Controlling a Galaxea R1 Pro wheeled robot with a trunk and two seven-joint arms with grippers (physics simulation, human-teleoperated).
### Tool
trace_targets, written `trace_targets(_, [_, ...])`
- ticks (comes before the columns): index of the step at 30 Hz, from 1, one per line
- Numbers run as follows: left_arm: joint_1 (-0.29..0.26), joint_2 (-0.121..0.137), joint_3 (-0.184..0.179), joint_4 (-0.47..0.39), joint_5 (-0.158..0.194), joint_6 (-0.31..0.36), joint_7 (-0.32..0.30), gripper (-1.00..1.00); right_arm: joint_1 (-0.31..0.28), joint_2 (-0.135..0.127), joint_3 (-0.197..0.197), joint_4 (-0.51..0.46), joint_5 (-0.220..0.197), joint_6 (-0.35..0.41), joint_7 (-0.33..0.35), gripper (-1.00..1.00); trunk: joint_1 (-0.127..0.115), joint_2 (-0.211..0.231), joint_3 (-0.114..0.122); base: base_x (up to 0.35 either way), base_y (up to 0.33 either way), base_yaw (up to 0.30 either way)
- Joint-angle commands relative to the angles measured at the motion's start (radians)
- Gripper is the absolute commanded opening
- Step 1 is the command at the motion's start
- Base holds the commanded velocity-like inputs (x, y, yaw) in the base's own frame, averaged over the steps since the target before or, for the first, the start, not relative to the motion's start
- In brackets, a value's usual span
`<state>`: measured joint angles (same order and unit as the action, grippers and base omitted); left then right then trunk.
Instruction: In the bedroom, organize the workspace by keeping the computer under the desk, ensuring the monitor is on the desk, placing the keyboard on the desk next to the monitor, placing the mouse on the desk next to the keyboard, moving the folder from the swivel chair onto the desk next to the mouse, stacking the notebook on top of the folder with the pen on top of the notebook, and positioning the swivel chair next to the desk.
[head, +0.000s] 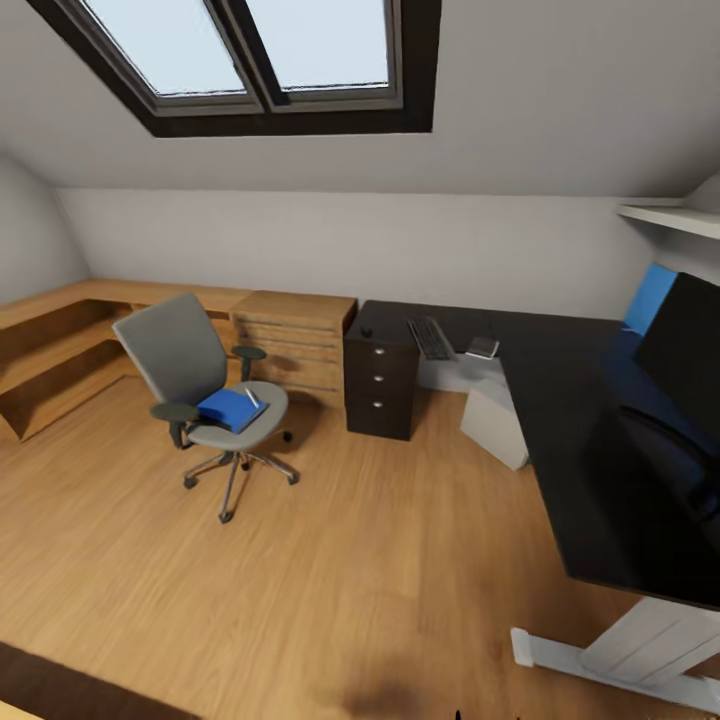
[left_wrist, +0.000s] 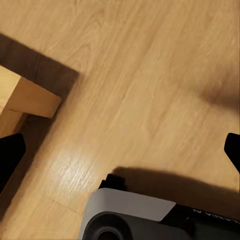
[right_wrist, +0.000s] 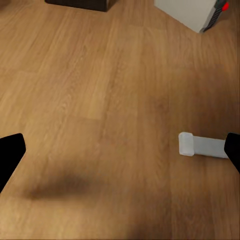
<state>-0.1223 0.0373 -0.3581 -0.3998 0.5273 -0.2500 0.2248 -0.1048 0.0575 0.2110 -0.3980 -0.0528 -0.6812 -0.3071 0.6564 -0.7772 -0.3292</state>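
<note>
The swivel chair (head: 195, 385) stands on the wooden floor at the left, apart from the desk (head: 570, 440). The blue folder (head: 230, 409) lies on its seat, with the whitish pen (head: 252, 397) on top. On the black desk lie the keyboard (head: 430, 338), the mouse (head: 367, 331) and the small notebook (head: 482, 347). The monitor (head: 685, 350) stands at the desk's right end. The grey computer (head: 495, 415) (right_wrist: 192, 12) sits on the floor under the desk. My left gripper (left_wrist: 120, 155) and right gripper (right_wrist: 120, 152) both hang open over bare floor.
A black drawer cabinet (head: 380, 385) and a light wooden drawer unit (head: 295, 340) stand between chair and desk. Low wooden shelving (head: 50, 350) runs along the left wall. The desk's white foot (head: 620, 655) (right_wrist: 202, 146) lies near me. The corner of a piece of wooden furniture (left_wrist: 25, 95) is beside my base (left_wrist: 130, 220).
</note>
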Motion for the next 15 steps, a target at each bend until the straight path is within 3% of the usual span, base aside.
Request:
trace_targets(1, [0.000,0.001,-0.009,-0.001,0.006,-0.003,0.007,1.00,-0.001,-0.001,0.008,0.001,-0.005,-0.003,-0.007,1.00,0.001,-0.001,-0.001,0.262,0.236,-0.273])
trace_targets(11, [0.000,0.001,-0.009,-0.001,0.006,-0.003,0.007,1.00,-0.001,-0.001,0.008,0.001,-0.004,-0.004,-0.007,1.00,0.001,-0.001,0.009,0.262,0.221,-0.251])
trace_targets(15, [0.000,0.001,-0.009,-0.001,0.007,-0.003,0.007,1.00,-0.001,-0.001,0.008,0.002,-0.003,-0.004,-0.007,1.00,0.001,-0.001,0.013,0.220,0.117,-0.216])
